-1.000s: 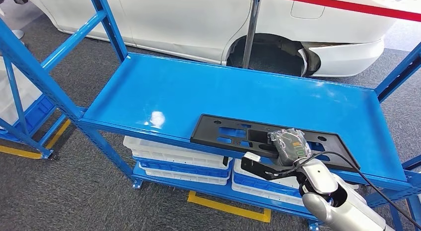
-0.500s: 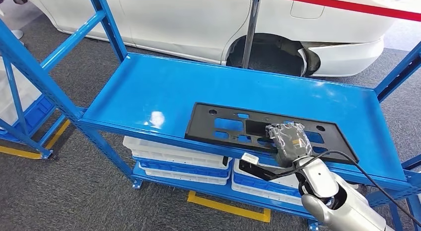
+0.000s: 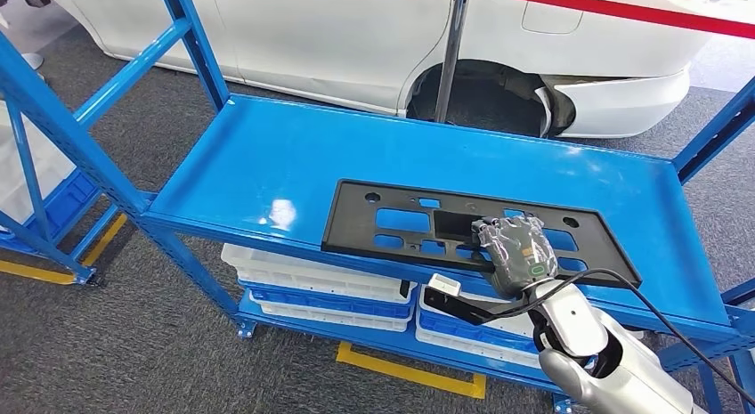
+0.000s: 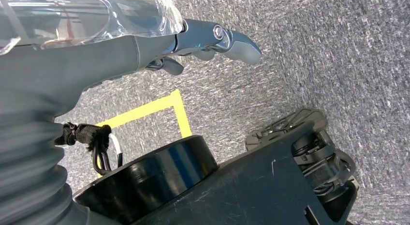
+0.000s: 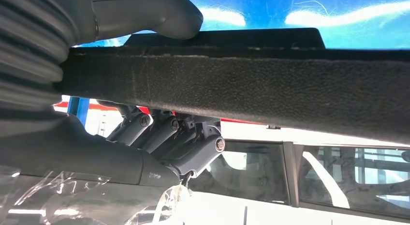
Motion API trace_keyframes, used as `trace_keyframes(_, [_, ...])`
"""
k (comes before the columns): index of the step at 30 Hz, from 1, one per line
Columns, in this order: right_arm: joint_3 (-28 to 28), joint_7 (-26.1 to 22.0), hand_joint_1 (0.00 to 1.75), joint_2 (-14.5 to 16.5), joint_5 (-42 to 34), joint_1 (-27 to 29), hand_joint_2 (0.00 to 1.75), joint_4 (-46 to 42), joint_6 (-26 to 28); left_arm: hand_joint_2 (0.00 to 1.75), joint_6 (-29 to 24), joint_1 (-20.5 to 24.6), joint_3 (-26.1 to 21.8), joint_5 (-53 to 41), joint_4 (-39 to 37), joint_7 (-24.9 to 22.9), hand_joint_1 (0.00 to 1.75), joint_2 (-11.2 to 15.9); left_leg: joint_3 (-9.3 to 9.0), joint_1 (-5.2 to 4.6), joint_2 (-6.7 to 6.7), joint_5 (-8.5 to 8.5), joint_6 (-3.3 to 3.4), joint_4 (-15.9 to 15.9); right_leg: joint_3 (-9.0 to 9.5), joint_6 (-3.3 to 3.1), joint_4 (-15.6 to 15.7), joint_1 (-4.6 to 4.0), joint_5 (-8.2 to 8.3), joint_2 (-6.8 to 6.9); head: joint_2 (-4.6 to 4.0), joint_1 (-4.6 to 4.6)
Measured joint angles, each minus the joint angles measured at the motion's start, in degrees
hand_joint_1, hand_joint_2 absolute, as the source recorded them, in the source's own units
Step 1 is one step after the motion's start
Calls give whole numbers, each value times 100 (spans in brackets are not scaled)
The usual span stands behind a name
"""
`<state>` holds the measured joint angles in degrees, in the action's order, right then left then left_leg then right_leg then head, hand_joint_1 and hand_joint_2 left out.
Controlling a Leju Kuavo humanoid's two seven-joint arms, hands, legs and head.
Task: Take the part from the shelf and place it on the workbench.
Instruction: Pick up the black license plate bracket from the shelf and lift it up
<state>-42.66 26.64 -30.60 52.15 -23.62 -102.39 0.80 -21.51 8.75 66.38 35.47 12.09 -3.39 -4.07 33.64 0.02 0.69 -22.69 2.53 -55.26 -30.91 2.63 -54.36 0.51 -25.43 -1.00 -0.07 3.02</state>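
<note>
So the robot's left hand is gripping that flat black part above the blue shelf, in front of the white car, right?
Not quite: the right hand is gripping the flat black part, as the head view shows. The left hand hangs over the grey floor, holding nothing. The rest is right: the part is above the blue shelf, before the white car.

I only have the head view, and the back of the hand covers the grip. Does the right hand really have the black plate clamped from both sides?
Observer: Yes. In the right wrist view, the right hand has its thumb on one face of the black plate and its fingers on the other face.
Operator: Good. What about the left hand? I can't find it.
Observer: The left hand hangs over grey carpet near a corner of yellow floor tape. It holds nothing.
</note>
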Motion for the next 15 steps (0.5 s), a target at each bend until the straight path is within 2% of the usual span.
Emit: trace_keyframes(15, [0,0,175,4,0,0,175,-1,-1,175,1,1,0,-3,0,0,0,0,0,0,0,0,0,0,0,0,0,0,0,0,0,0])
